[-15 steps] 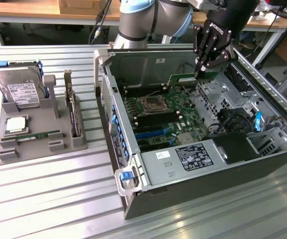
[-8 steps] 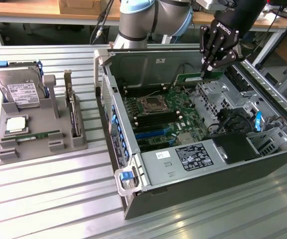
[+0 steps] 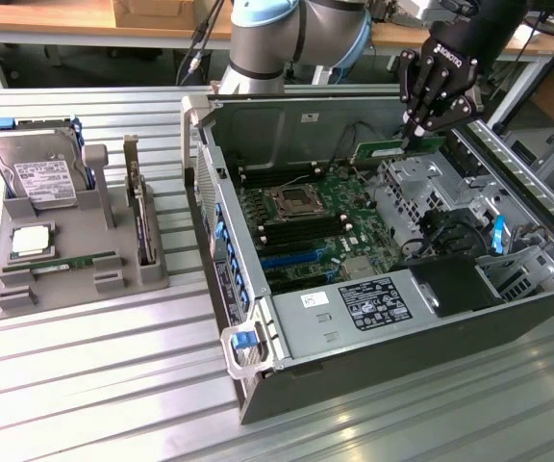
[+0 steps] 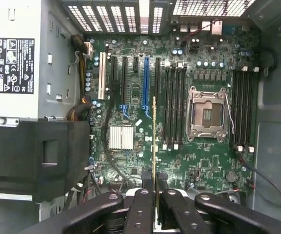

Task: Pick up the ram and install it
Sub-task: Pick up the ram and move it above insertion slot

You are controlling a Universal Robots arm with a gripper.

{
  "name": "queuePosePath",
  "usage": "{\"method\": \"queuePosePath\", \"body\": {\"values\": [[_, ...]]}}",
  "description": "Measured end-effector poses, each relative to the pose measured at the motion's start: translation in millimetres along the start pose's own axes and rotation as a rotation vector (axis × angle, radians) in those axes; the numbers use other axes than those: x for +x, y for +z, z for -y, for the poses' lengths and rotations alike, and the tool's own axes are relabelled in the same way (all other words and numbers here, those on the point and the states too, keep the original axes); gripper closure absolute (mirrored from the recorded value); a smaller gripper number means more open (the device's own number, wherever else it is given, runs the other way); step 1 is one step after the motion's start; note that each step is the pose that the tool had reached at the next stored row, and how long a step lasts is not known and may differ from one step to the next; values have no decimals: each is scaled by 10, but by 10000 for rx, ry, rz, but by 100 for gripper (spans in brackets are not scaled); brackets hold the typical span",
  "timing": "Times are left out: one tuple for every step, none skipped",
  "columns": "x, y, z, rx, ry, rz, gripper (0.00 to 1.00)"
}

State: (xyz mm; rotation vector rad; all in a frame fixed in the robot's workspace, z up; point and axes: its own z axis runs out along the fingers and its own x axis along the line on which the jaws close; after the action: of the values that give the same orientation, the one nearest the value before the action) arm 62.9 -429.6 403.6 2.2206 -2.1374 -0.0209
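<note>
- Two green sticks are on my screen: the ram (image 3: 385,149) (image 4: 153,141) is up in the gripper (image 3: 412,135) (image 4: 153,179), and a second stick (image 3: 75,262) lies flat in the grey tray (image 3: 27,289) at the exterior view's left.
- Gripper first: its fingers (image 4: 146,178) are clamped on the ram from both flat sides, with no gap visible.
- From outside, the ram sits over the far side of the open computer case (image 3: 373,356), above the motherboard (image 3: 306,221). Its middle is hidden behind the black fingers.
- From the wrist I get the ram edge-on, a thin gold-green line, so I can't read chips or label.
- That line crosses the board (image 4: 209,161) beside the blue slot (image 4: 145,87), with the memory slots (image 4: 174,107) just beyond and the processor socket (image 4: 207,114) past those.
- How high the ram hangs over the board, I can't tell from either camera.
- Arm's upper part is cut off at the exterior view's top edge.
- A big black shroud (image 4: 33,156) under the power supply (image 4: 13,58) hides that corner of the board.
- On the tray, hard drive (image 3: 41,178), square silver chip (image 3: 30,241) and upright dark card (image 3: 140,217); the card's face is turned away from me.
</note>
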Motion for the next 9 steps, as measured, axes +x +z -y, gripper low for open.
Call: {"method": "queuePosePath", "body": {"values": [[1, -2, 36, 0, 0, -6, 87], [2, -3, 64, 0, 0, -10, 87], [4, -5, 104, -1, 1, -16, 87], [5, -7, 132, -1, 1, -21, 87], [5, -7, 145, -1, 1, -23, 87], [5, -8, 151, -2, 1, -29, 87], [5, -6, 148, -2, 2, -35, 87], [-4, -6, 145, -2, 2, -47, 87], [-7, -5, 144, -2, 2, -47, 87]]}}
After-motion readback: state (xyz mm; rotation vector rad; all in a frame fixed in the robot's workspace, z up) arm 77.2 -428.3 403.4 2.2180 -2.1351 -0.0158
